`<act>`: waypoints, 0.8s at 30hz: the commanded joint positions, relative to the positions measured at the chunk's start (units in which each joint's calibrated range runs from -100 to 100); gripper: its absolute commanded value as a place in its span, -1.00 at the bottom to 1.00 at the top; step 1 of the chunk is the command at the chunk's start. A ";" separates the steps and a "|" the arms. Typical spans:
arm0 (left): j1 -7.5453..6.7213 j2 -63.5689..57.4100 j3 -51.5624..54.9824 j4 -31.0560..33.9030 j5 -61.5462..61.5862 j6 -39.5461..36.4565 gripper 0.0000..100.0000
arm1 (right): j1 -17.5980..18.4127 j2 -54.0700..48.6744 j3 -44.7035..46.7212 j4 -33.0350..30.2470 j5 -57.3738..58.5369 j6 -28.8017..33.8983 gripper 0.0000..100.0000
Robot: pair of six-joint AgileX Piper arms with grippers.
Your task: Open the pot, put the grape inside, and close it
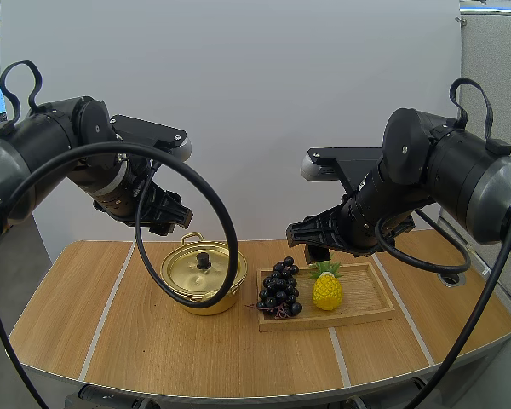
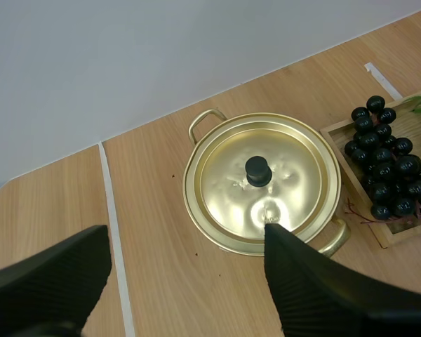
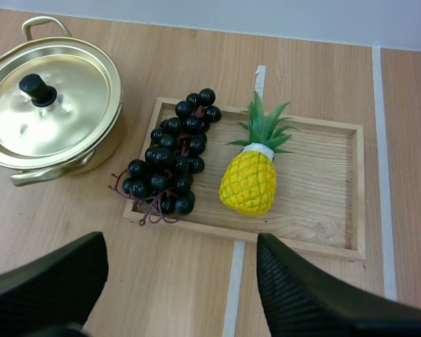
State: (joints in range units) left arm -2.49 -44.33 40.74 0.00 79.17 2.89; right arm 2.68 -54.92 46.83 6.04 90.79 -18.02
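A gold pot (image 1: 203,276) (image 2: 261,182) (image 3: 49,105) stands on the table with its lid on, a black knob (image 1: 203,260) (image 2: 258,170) (image 3: 37,89) at the centre. A bunch of dark grapes (image 1: 279,287) (image 2: 388,171) (image 3: 170,154) lies at the left end of the wooden tray (image 1: 366,294) (image 3: 323,182). My left gripper (image 1: 166,220) (image 2: 186,263) hangs open above and to the left of the pot, its fingers wide apart with nothing between them. My right gripper (image 1: 319,239) (image 3: 179,270) hovers open above the tray, holding nothing.
A yellow toy pineapple (image 1: 327,288) (image 3: 255,170) lies in the tray next to the grapes. White tape lines (image 1: 106,311) (image 3: 382,175) cross the wooden table (image 1: 153,341). A round hole (image 1: 451,278) sits near the table's right edge.
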 commanded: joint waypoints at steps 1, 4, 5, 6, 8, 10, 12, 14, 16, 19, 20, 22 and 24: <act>-0.20 0.07 -0.58 -1.03 0.28 0.26 1.00 | -0.17 -0.23 -0.46 -0.26 -0.05 -0.65 1.00; -0.20 0.07 -0.58 -1.44 1.77 1.62 1.00 | -0.17 -0.23 -0.46 0.84 0.53 -0.65 1.00; -0.20 0.40 -0.58 -1.67 2.59 2.51 1.00 | -0.17 -0.23 -0.46 1.00 0.53 -0.65 1.00; -0.20 0.71 -0.58 -1.67 2.97 2.83 1.00 | -0.17 -0.23 -0.46 1.30 0.53 -0.65 1.00; -0.20 1.77 -0.58 -1.67 4.28 3.99 1.00 | -0.17 -0.23 -0.46 1.95 0.53 -0.65 1.00; -0.20 3.22 -0.58 -1.67 4.49 5.81 1.00 | -0.17 -0.23 -0.46 2.35 0.53 -0.65 1.00; -0.20 4.83 -0.58 -1.89 4.30 8.45 1.00 | -0.17 -0.23 -0.46 2.35 0.53 -0.65 1.00; -0.20 6.42 -0.58 -1.89 3.32 10.18 1.00 | -0.17 -0.23 -0.46 2.35 0.53 -0.65 1.00; -0.20 8.36 -0.58 -2.47 1.63 11.45 1.00 | -0.17 -0.23 -0.46 2.35 0.53 -0.65 1.00; -0.20 11.42 -0.58 -4.01 -0.45 13.34 1.00 | -0.17 -0.23 -0.46 2.35 0.53 -0.65 1.00; -0.20 12.61 -0.58 -4.16 -1.18 13.69 1.00 | -0.17 -0.23 -0.46 2.35 0.53 -0.65 1.00; -0.20 14.88 -0.87 -4.16 -2.77 14.21 1.00 | -0.17 -0.23 -0.46 2.35 0.53 -0.65 1.00; -0.20 17.48 -1.14 -4.16 -3.96 14.79 1.00 | -0.17 -0.23 -0.46 2.35 0.53 -0.65 1.00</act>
State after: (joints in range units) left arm -2.49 -29.25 40.54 -3.01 77.89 16.54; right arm 2.68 -54.92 46.83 8.05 91.03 -18.02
